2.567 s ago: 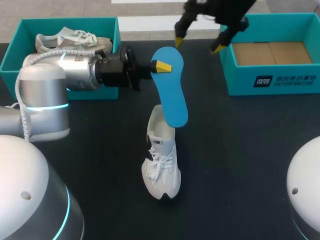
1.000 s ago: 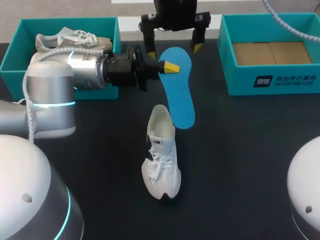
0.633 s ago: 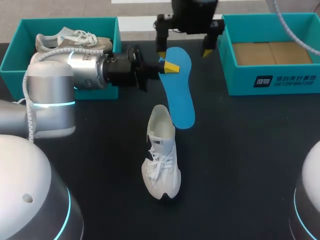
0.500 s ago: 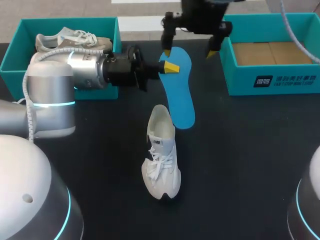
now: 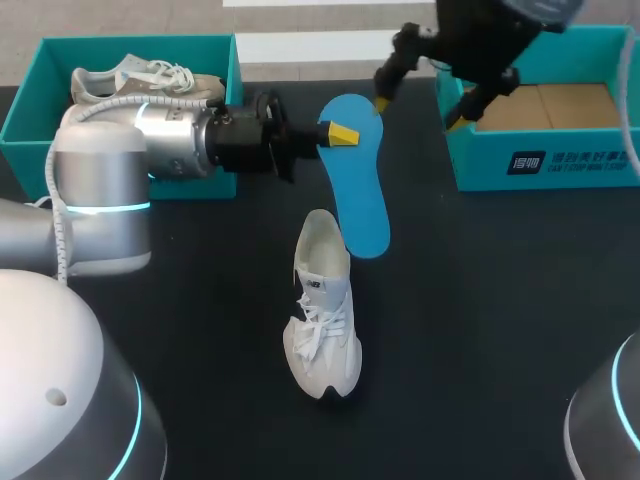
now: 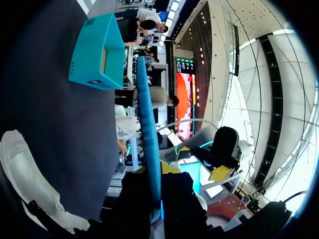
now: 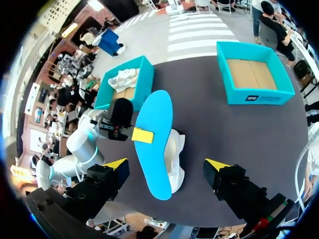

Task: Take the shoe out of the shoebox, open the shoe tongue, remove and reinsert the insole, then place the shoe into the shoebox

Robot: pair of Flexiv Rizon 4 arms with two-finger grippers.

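Note:
My left gripper point(image 5: 338, 133) is shut on the far end of a blue insole point(image 5: 362, 195), which hangs in the air with its near end well above and to the right of the heel opening of a white shoe point(image 5: 322, 310). That shoe stands upright mid-table, toe toward the front edge. In the left wrist view the insole point(image 6: 149, 149) shows edge-on between my fingers, the shoe point(image 6: 25, 181) beside it. My right gripper point(image 5: 420, 108) hovers open high over the table's far side, holding nothing. Its wrist view looks down on the insole point(image 7: 155, 134), the shoe point(image 7: 175, 159) and the left gripper point(image 7: 142, 135).
A teal shoebox point(image 5: 30, 110) at the far left holds a second white shoe point(image 5: 140, 80). Another teal shoebox point(image 5: 470, 150) at the far right shows only its cardboard floor. Both boxes point(image 7: 144, 74) point(image 7: 222, 64) appear in the right wrist view.
My right gripper has swung from behind the insole toward the right shoebox, still open. The left arm, insole and shoe have stayed put over the last second.

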